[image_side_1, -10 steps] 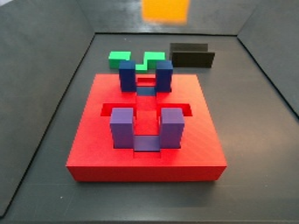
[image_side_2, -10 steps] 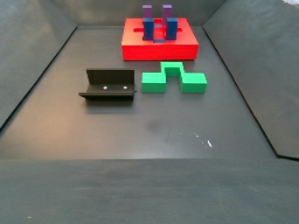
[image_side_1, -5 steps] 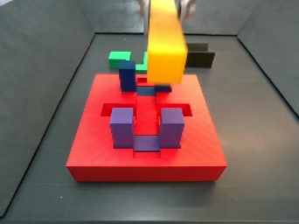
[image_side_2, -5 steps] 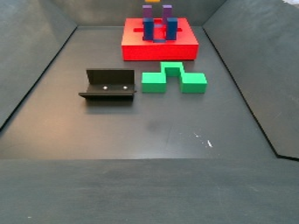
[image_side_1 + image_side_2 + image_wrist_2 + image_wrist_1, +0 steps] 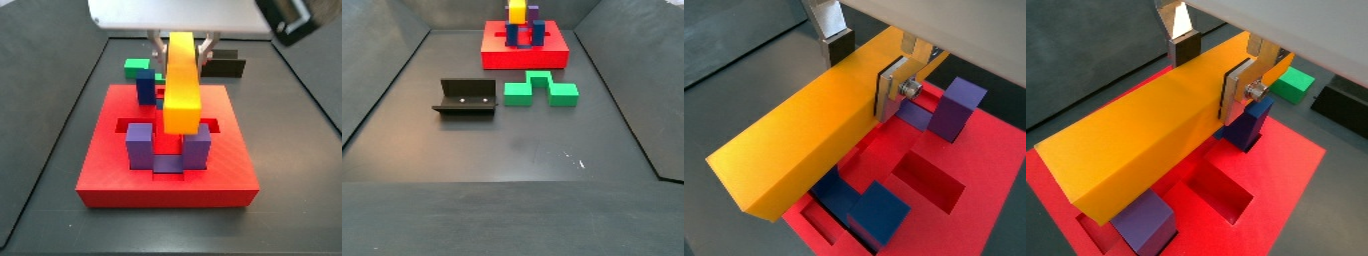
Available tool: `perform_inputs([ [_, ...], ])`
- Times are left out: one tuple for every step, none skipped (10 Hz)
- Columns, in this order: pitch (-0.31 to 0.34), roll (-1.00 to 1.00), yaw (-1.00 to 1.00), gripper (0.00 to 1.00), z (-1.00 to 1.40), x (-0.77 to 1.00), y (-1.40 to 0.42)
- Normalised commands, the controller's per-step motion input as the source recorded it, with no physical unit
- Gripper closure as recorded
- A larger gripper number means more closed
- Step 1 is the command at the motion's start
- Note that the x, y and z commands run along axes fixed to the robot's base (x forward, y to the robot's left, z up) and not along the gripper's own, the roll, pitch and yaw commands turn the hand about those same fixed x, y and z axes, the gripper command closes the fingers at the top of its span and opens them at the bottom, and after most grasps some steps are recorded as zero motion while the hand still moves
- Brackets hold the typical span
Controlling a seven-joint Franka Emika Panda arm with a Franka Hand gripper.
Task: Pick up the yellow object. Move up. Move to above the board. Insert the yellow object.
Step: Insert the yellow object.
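Dark grey matte floor (image 5: 529, 150) with raised grey walls at its edges. Large flat red square board (image 5: 525, 55) rests at the far edge. Gripper (image 5: 182, 60) hangs above that board. Green stepped plastic block (image 5: 540, 90) lies near the floor's middle, the dark L-shaped fixture (image 5: 466, 97) just beside it, not touching.
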Motion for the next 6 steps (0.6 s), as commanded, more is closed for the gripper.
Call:
perform_inputs([
  [-0.106, 0.06, 0.04, 1.0, -0.03, -0.22, 0.0],
  [-0.133, 0.14, 0.07, 1.0, -0.02, -0.15, -0.05],
  [-0.119, 0.13, 0.09, 1.0, 0.0, -0.14, -0.06],
  [-0.111, 0.13, 0.1, 1.0, -0.08, -0.17, -0.05],
  [-0.107, 0.16, 0.11, 1.0, -0.12, -0.19, -0.03],
  [-0.096, 0.2, 0.12, 1.0, -0.11, -0.16, -0.02],
])
